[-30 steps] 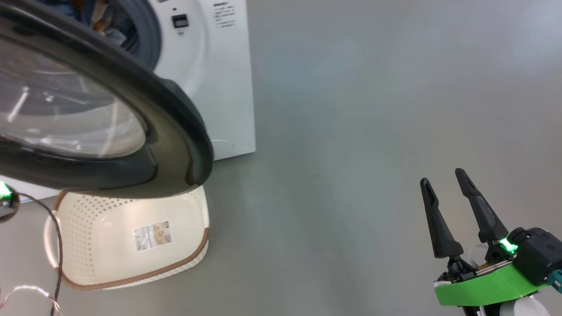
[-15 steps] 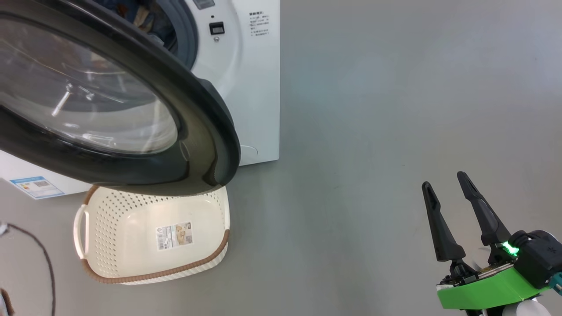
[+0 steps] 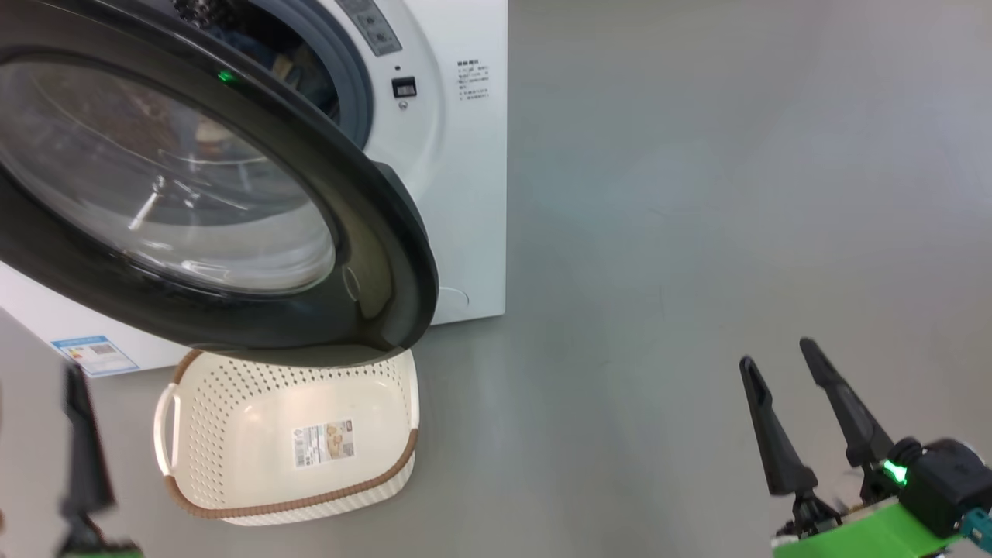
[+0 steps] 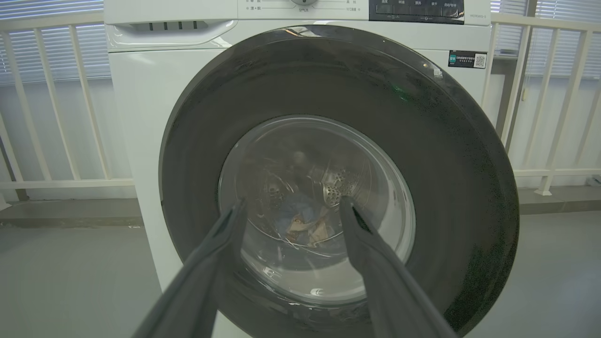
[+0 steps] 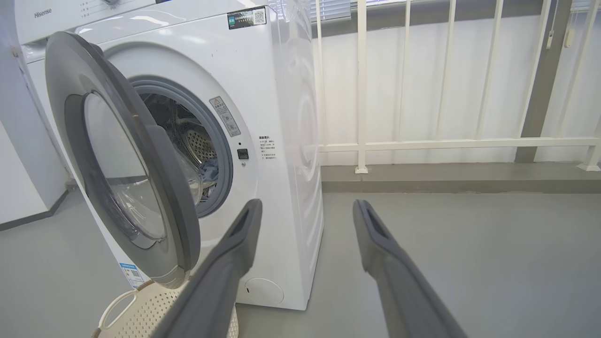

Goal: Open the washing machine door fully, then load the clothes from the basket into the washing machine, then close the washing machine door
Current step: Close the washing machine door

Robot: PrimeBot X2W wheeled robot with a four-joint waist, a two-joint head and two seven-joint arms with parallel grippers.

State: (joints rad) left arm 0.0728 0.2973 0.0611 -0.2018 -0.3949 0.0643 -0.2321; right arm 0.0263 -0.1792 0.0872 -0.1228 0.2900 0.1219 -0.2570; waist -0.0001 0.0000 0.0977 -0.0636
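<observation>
The washing machine (image 3: 465, 194) stands with its door (image 3: 349, 256) swung partway out on its left hinge. Blue and cream clothes (image 5: 210, 171) lie inside the drum and also show through the door glass (image 4: 305, 223). Below the door, the basket (image 3: 310, 500) sits on the floor with only its paper label inside. My left gripper (image 4: 292, 203) is open and points straight at the door's outer face (image 4: 446, 164); one blurred finger (image 3: 81, 434) shows at the lower left. My right gripper (image 3: 777, 353) hangs open and empty over bare floor, far right of the machine (image 5: 281, 117).
Grey floor (image 3: 697, 232) stretches wide to the right of the machine. A white railing (image 5: 422, 143) on a low kerb runs behind it. A white wall or cabinet (image 5: 19, 188) stands close on the machine's left side.
The head camera has swung, so the machine and basket sit further right in the picture. A blurred left finger has come into the lower left corner. The right gripper stays open.
</observation>
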